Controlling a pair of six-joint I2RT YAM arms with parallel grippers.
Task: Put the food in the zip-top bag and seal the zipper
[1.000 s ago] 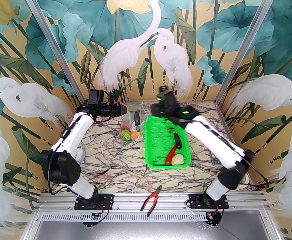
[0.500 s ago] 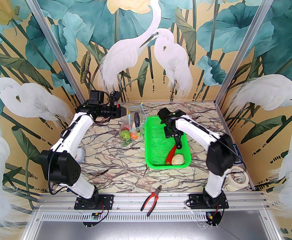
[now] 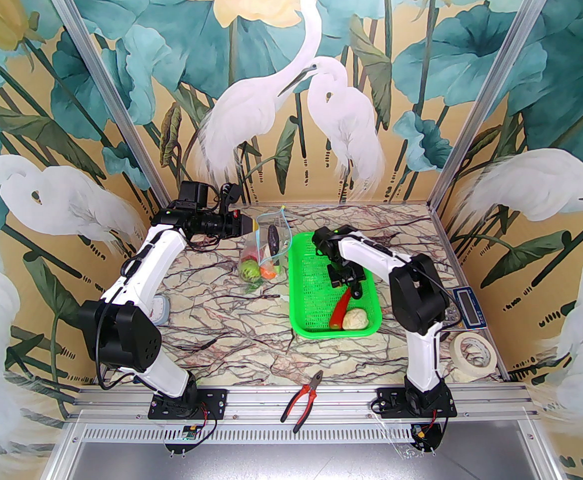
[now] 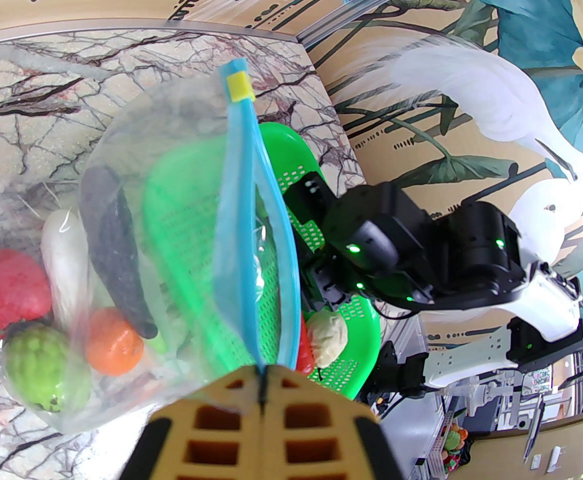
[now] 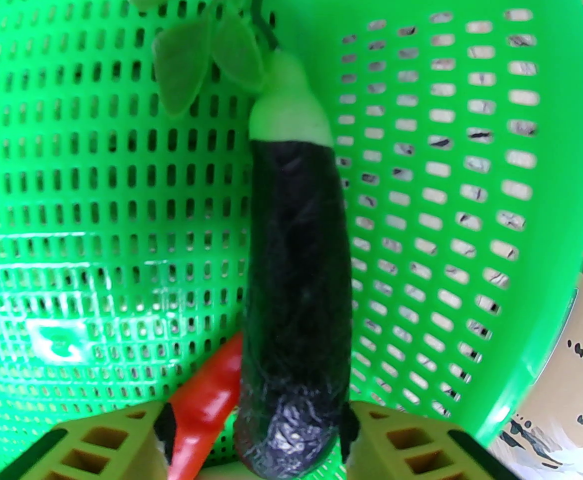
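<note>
Swinging down from the far edge, the right arm [image 3: 371, 258] is now folding in over the green basket [image 3: 311, 288], where a second ago it was a blur up above it. Over on the marble table [image 3: 231, 328], just left of the basket and towards the far edge, the zip-top bag [image 4: 121, 133] is hanging from its blue zipper [image 4: 244, 208], with the left gripper [image 4: 264, 383] pinching that strip tight and keeping the mouth parted. Inside it, a first eggplant [image 4: 116, 253], the white cucumber [image 4: 66, 258], custard apple [image 4: 41, 368] and both tomatoes are already resting. Back in the basket, the second eggplant [image 5: 296, 278] is lying lengthwise along the floor, the red chili [image 5: 206, 403] tucking against its rounded end, the cauliflower [image 3: 355, 319] sitting at the near-right corner. The right gripper [image 5: 256, 423] is standing wide, straddling that rounded end and not yet closing, so this looks like the next pick lining up, though the chili is crowding one finger.
</note>
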